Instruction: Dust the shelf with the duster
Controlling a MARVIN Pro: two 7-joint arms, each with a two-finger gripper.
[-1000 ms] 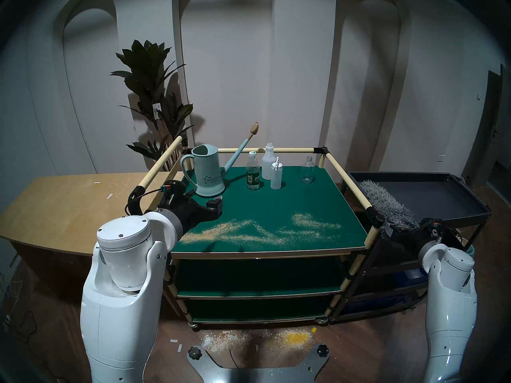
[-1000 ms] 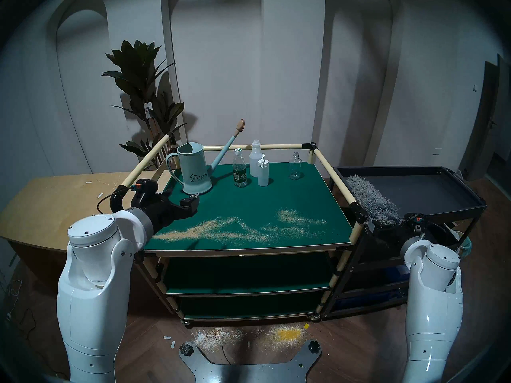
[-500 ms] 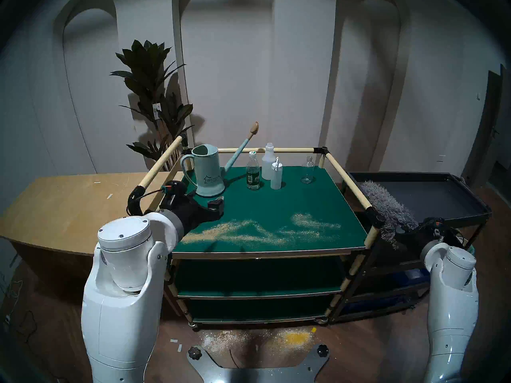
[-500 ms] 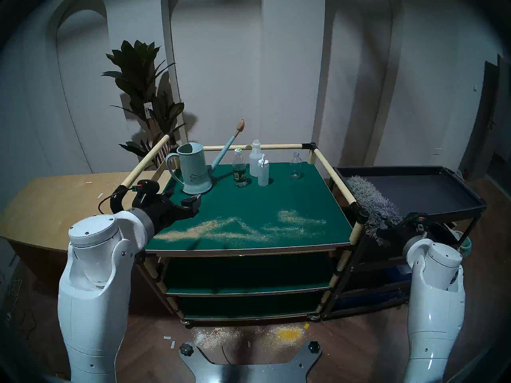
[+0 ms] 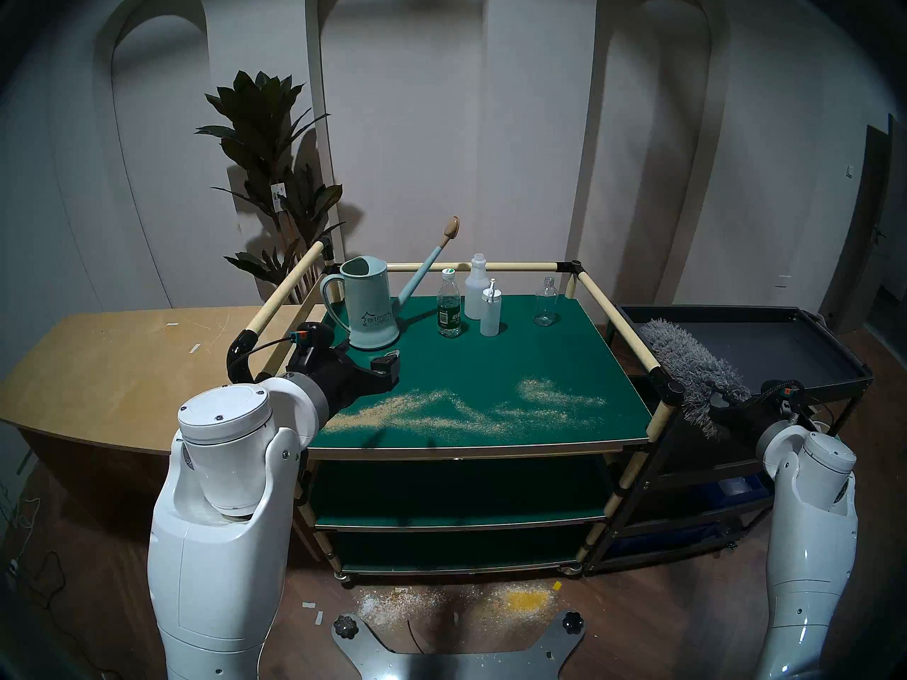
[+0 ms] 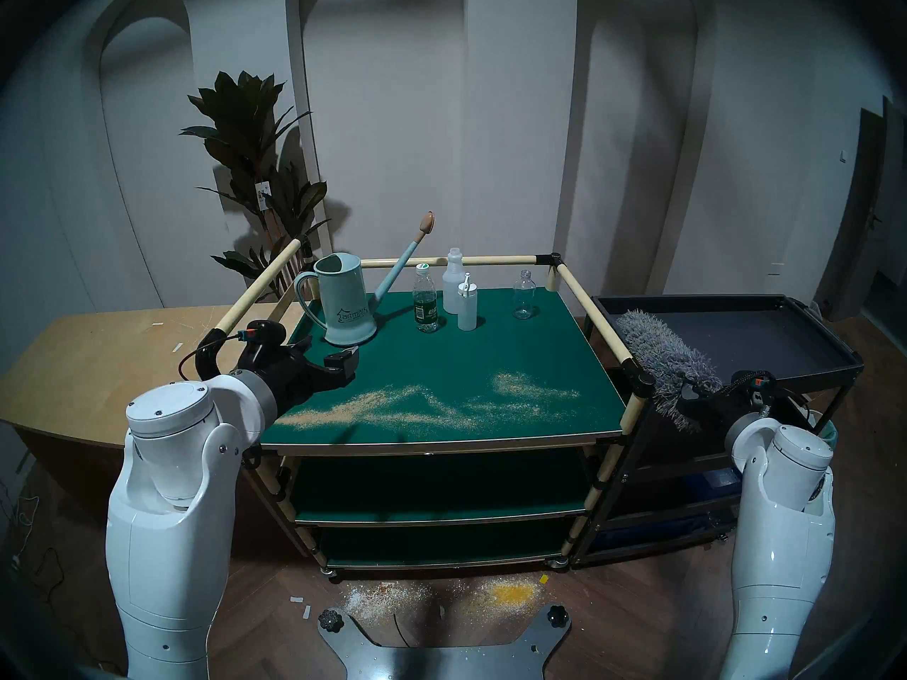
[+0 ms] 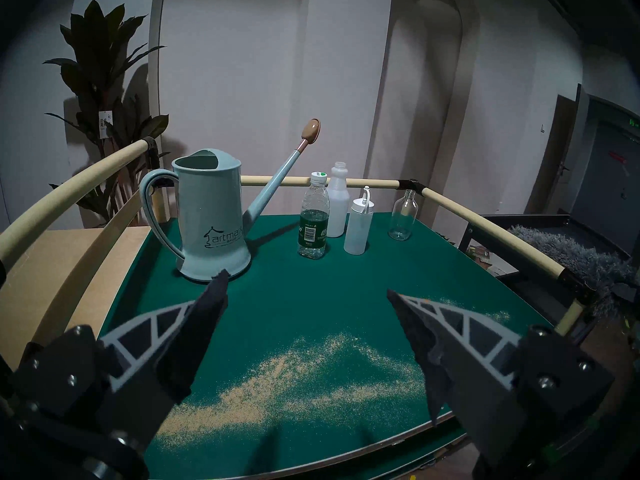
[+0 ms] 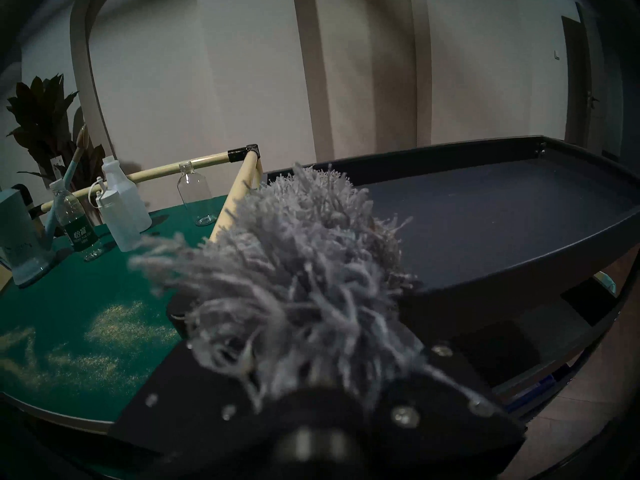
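The shelf (image 5: 491, 365) has a dark green top board with cream rails, and pale sandy dust (image 5: 441, 411) lies across its front half. The grey fluffy duster (image 5: 687, 360) lies slanted over the left edge of the black cart's tray, just right of the shelf's right rail. My right gripper (image 5: 721, 402) is shut on its near end, and in the right wrist view the duster (image 8: 304, 261) fills the space between the fingers and hides them. My left gripper (image 7: 306, 282) hovers open and empty over the board's front left, near the watering can (image 5: 368, 306).
Along the back of the top board stand a water bottle (image 5: 449, 303), two white bottles (image 5: 483, 301) and a clear glass bottle (image 5: 546, 302). The black tray cart (image 5: 795, 355) adjoins on the right and a wooden counter (image 5: 122, 365) on the left. Powder lies on the floor (image 5: 491, 605).
My right gripper has closed on the duster's near end and drawn back to the right, lifting that end; the fringe now hangs down. The left arm has edged slightly to the right.
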